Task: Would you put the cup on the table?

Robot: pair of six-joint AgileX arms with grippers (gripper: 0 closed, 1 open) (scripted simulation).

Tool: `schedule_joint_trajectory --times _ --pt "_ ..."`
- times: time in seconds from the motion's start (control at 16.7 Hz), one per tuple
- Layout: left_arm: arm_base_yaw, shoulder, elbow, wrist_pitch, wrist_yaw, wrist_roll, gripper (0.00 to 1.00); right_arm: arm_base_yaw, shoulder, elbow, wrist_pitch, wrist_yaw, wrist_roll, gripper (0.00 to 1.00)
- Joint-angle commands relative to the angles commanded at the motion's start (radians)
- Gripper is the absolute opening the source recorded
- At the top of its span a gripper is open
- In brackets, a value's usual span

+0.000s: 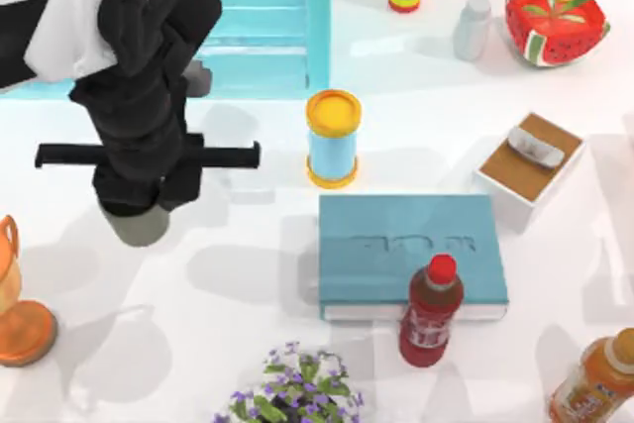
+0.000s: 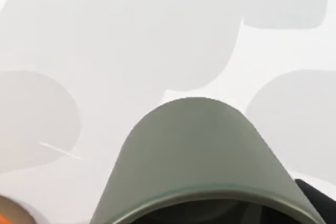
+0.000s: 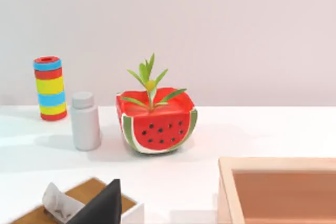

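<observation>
**Grey-green cup carried low over bare white table, left arm doing the work**

Grey-green and matte, the cup hangs under the left gripper on the left half of the table, at roughly nine o'clock from the blue canister with yellow lid. From above, only its lower part peeps out beneath the black wrist, so the fingers themselves are hidden there. In the left wrist view the cup sits close under the camera, rim nearest the lens and body pointing away towards the white surface. I judge from that fixed, centred pose that the gripper is pinching the cup near its rim, upright, with its base leading downward.

Holding it this way makes sense: a tumbler gripped at the top can be set down flat on its base without tipping. The chosen spot also looks deliberate. White surface lies all around below the cup, well apart from the teal book at about four o'clock and from the orange goblet near the left edge at about seven o'clock. Whether the base already touches the table I cannot tell; the soft shadows beneath suggest it is near but possibly still above it.

The right arm is parked off to the right, its camera looking towards the watermelon planter; a dark fingertip shows, but I cannot tell how its jaws stand.

What remains, by my reading, is a short lowering and a release.
</observation>
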Motion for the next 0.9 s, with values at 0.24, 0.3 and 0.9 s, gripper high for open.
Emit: schedule_joint_trajectory --times 0.24,0.3,0.9 --pt "0.011 0.016 -0.057 0.072 0.002 0.009 0.0 0.0 0.0 0.0 0.0 0.0 0.0 1.0" --pt "0.011 0.016 -0.057 0.072 0.002 0.009 0.0 0.0 0.0 0.0 0.0 0.0 0.0 1.0" --pt "0.011 0.016 -0.057 0.072 0.002 0.009 0.53 0.0 0.0 0.0 0.0 0.0 0.0 1.0"
